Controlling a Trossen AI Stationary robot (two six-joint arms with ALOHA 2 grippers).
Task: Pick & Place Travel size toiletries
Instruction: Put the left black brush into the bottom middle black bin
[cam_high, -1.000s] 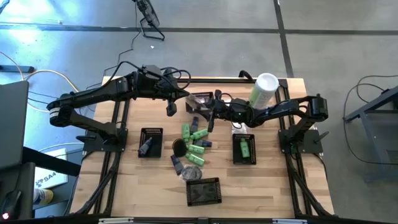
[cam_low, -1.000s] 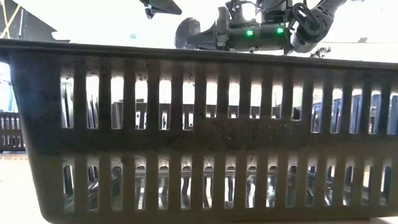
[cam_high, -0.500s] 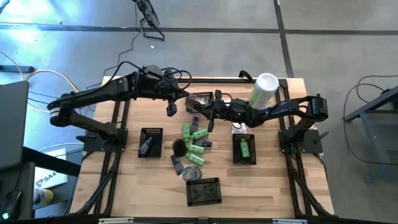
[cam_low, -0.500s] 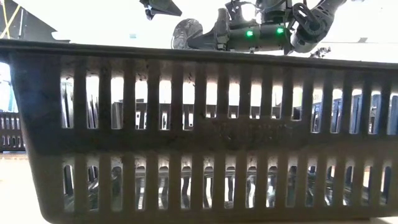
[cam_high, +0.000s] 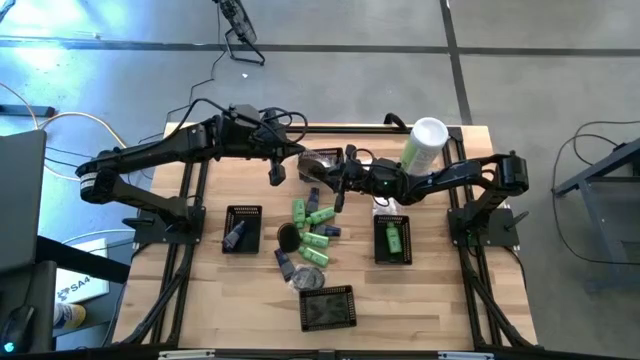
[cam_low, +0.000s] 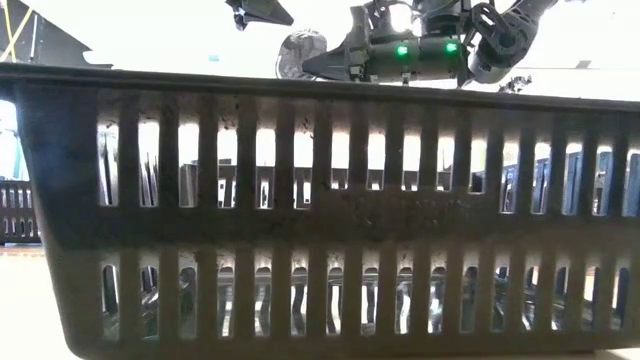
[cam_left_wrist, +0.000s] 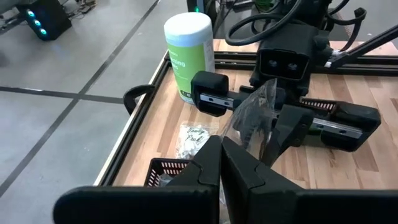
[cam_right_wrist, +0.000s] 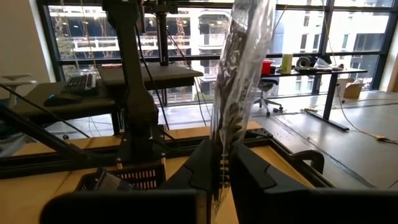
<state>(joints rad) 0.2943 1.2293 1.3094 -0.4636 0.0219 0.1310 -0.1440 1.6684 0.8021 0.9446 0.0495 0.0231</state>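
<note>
Now, held item: we see the right gripper clenched on a crinkly clear packet, lifted clear of the tabletop near the rear basket.
Left gripper: the left gripper hangs just beside it with its fingers pinching the other end of the packet.
Loose toiletries: green bottles, a dark round piece and small dark tubes lie clustered mid-table; another packet lies by the table's edge near the tall canister.
Baskets: the right basket already holds a green bottle, the left basket a dark item, and the front basket looks bare from above.
Step in hand: we judge this a handover from the left gripper to the right.
Doing it well: we would keep the grip firm on the slippery film as the left gripper lets go, then travel high enough that the dangling packet clears the basket rims, steer wide of the left arm, and release only once low inside the basket.
</note>
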